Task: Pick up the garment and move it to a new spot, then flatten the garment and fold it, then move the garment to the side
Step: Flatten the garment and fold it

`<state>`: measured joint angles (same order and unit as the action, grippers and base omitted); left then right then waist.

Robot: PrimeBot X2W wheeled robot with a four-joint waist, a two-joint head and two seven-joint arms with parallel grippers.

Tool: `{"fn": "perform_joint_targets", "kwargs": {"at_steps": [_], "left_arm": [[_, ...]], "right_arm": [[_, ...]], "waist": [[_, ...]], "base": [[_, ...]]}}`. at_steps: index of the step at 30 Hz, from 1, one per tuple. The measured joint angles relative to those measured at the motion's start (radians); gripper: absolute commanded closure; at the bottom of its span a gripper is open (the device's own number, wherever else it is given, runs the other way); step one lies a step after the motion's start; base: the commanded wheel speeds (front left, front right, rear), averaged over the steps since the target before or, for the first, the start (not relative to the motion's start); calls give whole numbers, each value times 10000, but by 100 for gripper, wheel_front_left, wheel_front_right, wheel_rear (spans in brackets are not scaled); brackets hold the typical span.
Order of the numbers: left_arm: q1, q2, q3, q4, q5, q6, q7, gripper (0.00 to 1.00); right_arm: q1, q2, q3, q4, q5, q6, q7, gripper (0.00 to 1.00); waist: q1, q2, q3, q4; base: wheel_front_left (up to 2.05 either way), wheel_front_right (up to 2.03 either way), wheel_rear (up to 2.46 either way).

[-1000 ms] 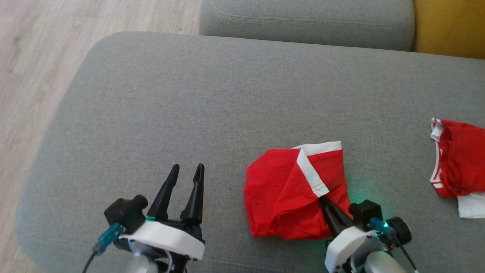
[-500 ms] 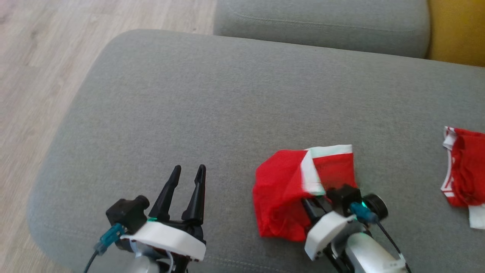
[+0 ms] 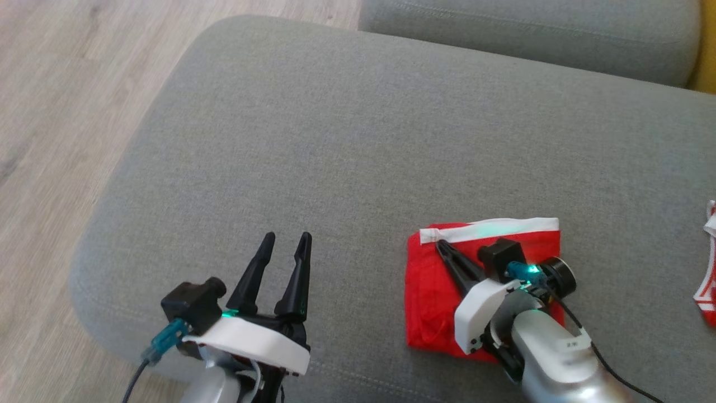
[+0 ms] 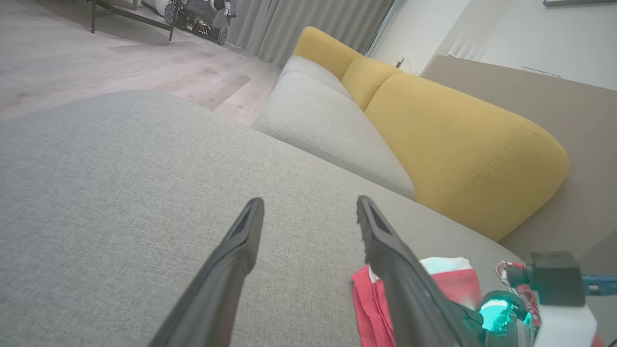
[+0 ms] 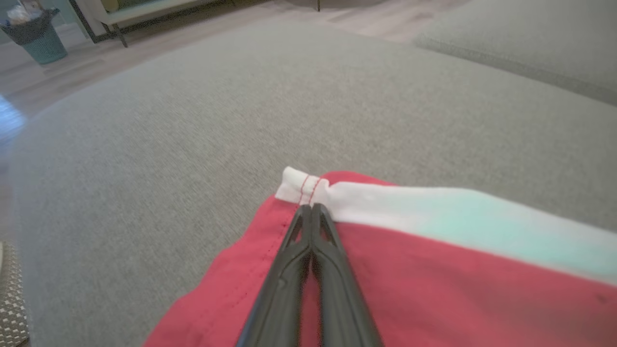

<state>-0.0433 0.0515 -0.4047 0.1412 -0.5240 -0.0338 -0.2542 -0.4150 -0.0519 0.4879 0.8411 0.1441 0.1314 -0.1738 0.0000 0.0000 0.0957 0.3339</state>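
Observation:
The garment point(image 3: 430, 296) is red with a white band point(image 3: 492, 229) along its far edge. It lies as a flat folded rectangle on the grey sofa cushion point(image 3: 335, 140). My right gripper point(image 3: 439, 243) rests on top of it, shut, its tips pinching the puckered left corner of the white band point(image 5: 301, 185); the right wrist view shows the closed gripper point(image 5: 312, 208) on the red cloth point(image 5: 434, 270). My left gripper point(image 3: 288, 238) hovers open and empty over bare cushion, left of the garment. In the left wrist view, that gripper point(image 4: 311, 207) is open, with the garment point(image 4: 368, 299) at the lower right.
Another red and white garment point(image 3: 709, 280) lies at the right edge of the cushion. A second grey cushion point(image 3: 531, 33) sits behind, with yellow backrests point(image 4: 458, 144) beyond. Wooden floor point(image 3: 56, 112) drops off to the left of the cushion's rounded edge.
My right gripper carried the white-banded flap across to the left, so the bunched garment now lies flat and folded. The camera also shifted, pushing everything rightward. The left gripper stayed open.

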Motion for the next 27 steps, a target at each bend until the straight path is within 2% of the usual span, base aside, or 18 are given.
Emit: {"fn": "perform_joint_targets", "kwargs": {"at_steps": [7,10,14,17,21,27], "left_arm": [[-28,0,38,-50,-102,73,0,0],[-28,-2,130,-50,-98,71,2,0],[-28,-2,297,-59,-96,73,2,0],[-27,-2,357,-86,-71,75,2,0],[-21,-2,552,-148,-50,90,2,0],[33,-2,667,-215,40,165,0,0]], "right_arm": [[-334,12,-105,650,382,2,-35,100],[-446,-2,-63,614,1024,2,-307,100],[-445,-15,-121,418,1202,2,-506,100],[-437,-17,-462,69,1137,2,-660,100],[-254,-67,-1430,-738,562,0,-742,100],[1283,-244,-2947,-2583,-366,2,-744,100]], "waist": [[0,0,144,-56],[0,0,105,-377],[0,0,16,-683],[0,0,-115,-1032],[0,0,-330,-1517],[0,0,-703,-2173]], "base": [[0,0,0],[0,0,0],[0,0,0],[0,0,0],[0,0,0],[0,0,0]]}}
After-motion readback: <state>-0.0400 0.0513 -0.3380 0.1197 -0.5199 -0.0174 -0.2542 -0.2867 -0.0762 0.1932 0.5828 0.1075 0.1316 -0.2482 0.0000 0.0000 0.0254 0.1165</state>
